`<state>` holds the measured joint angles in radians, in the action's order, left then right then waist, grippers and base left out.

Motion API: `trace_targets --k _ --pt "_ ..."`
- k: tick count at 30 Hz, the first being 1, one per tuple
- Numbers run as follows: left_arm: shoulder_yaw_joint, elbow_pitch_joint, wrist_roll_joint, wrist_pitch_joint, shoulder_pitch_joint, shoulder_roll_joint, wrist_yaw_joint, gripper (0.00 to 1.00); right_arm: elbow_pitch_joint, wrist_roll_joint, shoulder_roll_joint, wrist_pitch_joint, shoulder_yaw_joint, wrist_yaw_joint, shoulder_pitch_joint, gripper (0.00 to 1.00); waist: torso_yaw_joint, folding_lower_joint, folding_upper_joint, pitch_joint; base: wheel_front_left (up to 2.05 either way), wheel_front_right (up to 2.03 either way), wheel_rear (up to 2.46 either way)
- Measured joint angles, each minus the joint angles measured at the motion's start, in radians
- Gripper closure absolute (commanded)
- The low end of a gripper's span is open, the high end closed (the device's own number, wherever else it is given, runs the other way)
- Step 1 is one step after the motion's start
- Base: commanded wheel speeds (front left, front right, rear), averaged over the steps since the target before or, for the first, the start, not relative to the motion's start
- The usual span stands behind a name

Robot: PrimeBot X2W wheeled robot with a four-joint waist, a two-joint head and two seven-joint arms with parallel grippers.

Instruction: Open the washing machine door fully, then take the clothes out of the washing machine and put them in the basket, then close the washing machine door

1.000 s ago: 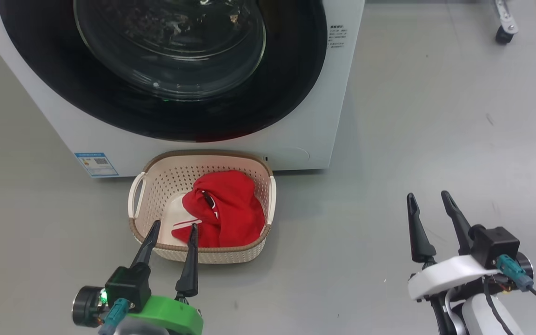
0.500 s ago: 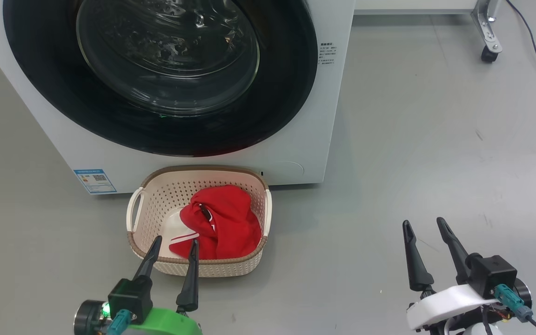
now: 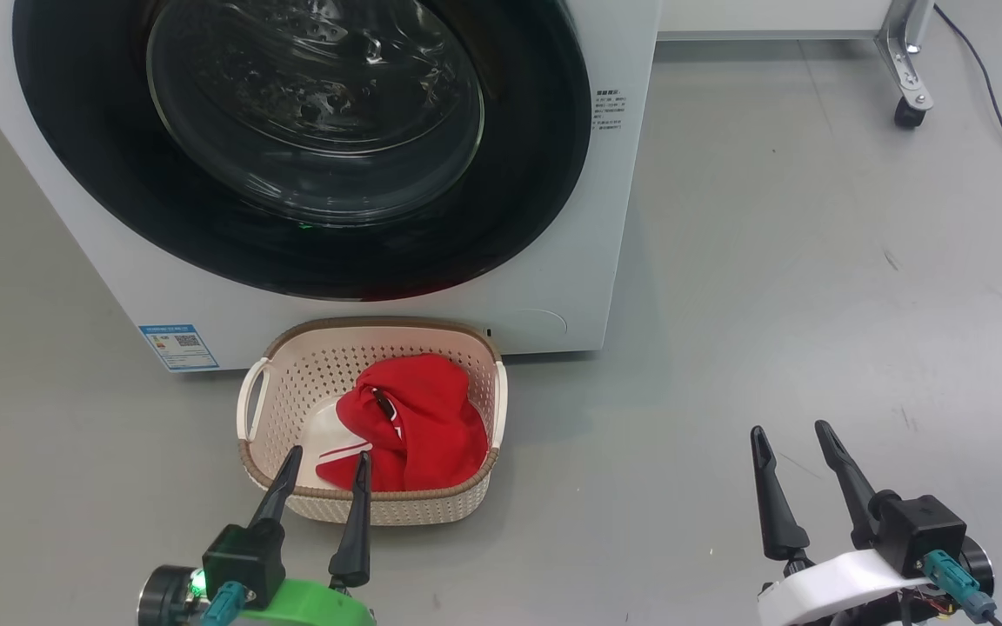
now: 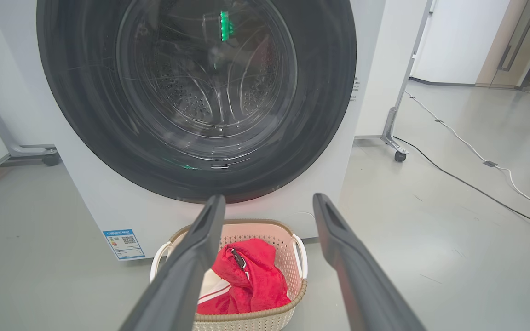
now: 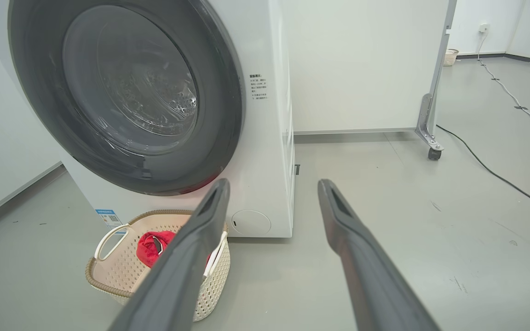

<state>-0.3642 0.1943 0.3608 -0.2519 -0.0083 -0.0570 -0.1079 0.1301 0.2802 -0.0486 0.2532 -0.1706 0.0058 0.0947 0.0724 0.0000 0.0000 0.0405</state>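
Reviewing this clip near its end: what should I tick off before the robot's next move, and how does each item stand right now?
1. Washing machine door flush against the washing machine: ok. Latch engaged: cannot tell.
2. Clothes inside the basket, nothing hanging over its rim: ok.
3. Drum emptied: cannot tell for certain; no red shows in the part seen through the glass.
4. Left end effector open and empty: ok.
5. Right end effector open and empty, above bare floor: ok.
6. Basket upright on the floor in front of the machine: ok.
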Motion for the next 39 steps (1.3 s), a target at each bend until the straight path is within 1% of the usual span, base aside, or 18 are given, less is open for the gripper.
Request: trace_targets --k 13,15,30,31,39 --pt "-0.002 0.0 0.002 0.001 0.003 -0.002 0.0 0.0 -0.025 0.0 0.003 0.0 -0.005 -0.002 0.019 0.0 -0.001 0.0 0.0 -0.003 0.0 0.0 0.0" --pt "-0.003 0.0 0.002 0.001 0.003 -0.002 0.0 0.0 -0.028 -0.001 0.003 0.0 -0.006 -0.009 0.02 0.0 -0.002 0.0 0.0 -0.003 0.0 0.0 0.0" --pt "-0.004 0.005 0.004 0.002 0.003 -0.002 0.0 0.0 -0.037 -0.001 0.004 0.0 -0.007 -0.009 0.034 0.0 -0.007 0.0 0.0 -0.01 0.0 0.0 0.0" --pt "-0.005 0.008 0.009 0.004 0.003 -0.002 0.0 1.0 -0.035 -0.001 0.005 0.0 -0.007 -0.009 0.035 1.0 -0.007 0.0 0.0 -0.013 0.0 0.0 0.0" --pt "-0.018 0.079 0.009 0.004 0.04 0.007 0.0 1.0 0.039 0.003 0.016 -0.001 -0.009 -0.008 0.064 1.0 -0.008 0.0 0.0 -0.013 0.0 0.0 0.0"
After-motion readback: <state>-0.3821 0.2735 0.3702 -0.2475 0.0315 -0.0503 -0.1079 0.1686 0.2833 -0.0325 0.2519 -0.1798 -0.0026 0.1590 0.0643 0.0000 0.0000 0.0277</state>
